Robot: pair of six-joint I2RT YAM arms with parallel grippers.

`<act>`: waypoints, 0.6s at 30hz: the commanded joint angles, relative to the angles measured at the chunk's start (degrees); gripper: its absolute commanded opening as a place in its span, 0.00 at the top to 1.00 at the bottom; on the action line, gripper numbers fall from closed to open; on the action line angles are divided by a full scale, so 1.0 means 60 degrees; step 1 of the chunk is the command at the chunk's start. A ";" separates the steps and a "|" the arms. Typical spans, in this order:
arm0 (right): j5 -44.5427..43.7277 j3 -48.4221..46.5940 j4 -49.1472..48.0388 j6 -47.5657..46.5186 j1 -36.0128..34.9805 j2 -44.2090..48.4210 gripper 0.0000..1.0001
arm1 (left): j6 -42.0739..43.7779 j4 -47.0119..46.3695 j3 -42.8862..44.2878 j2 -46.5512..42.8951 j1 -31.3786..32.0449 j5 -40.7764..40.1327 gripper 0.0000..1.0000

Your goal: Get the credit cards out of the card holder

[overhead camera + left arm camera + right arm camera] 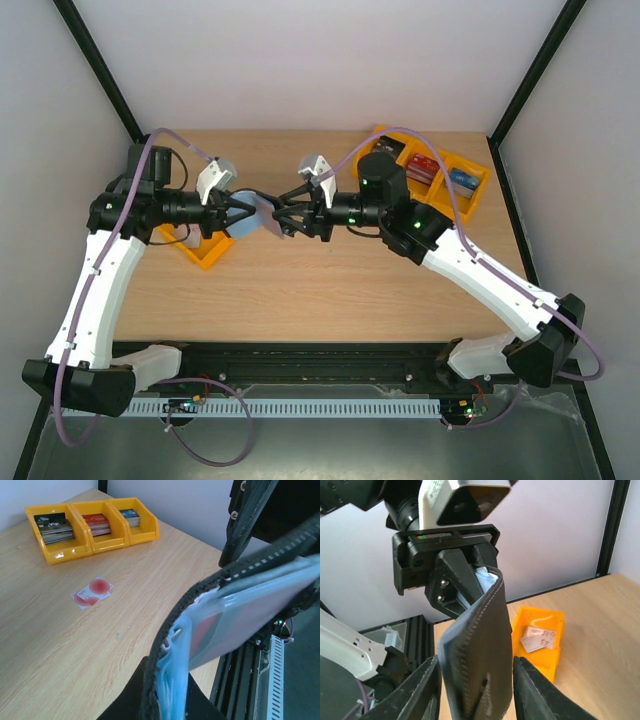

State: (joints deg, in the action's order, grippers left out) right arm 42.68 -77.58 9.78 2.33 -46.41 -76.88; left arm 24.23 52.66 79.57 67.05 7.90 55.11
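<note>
The black card holder point(260, 214) hangs in the air above mid-table between both grippers. My left gripper point(240, 212) is shut on one end of it. In the left wrist view its blue clear pockets point(175, 680) fan out from the pinched end in that gripper point(167, 700). My right gripper point(475, 690) is open, with a finger on either side of the holder's black cover point(480, 650). One pale credit card with red round marks point(92, 591) lies flat on the table. Other pale credit cards point(538, 639) lie in a small yellow bin point(555, 622).
A yellow tray row point(430, 170) with three compartments of stacked dark, red and blue cards stands at the back right. The small yellow bin point(205, 250) sits under my left arm. Black frame posts rise at the back corners.
</note>
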 commanded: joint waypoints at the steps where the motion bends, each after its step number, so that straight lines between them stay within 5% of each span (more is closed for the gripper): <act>1: -0.0521 0.0309 -0.0666 -0.0148 0.0048 0.0423 0.59 | 0.0137 0.0130 0.0202 -0.0056 0.0015 0.0296 0.98; 18: -0.1768 0.0266 -0.0089 -0.0625 0.0066 0.0242 0.42 | -0.0326 -0.0300 -0.0053 -0.0056 -0.0028 -0.0381 0.98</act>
State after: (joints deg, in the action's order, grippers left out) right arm 35.66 -76.34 7.90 1.43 -46.35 -77.67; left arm 23.55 52.93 79.53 67.05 7.94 53.74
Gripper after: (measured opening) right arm 0.576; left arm 0.067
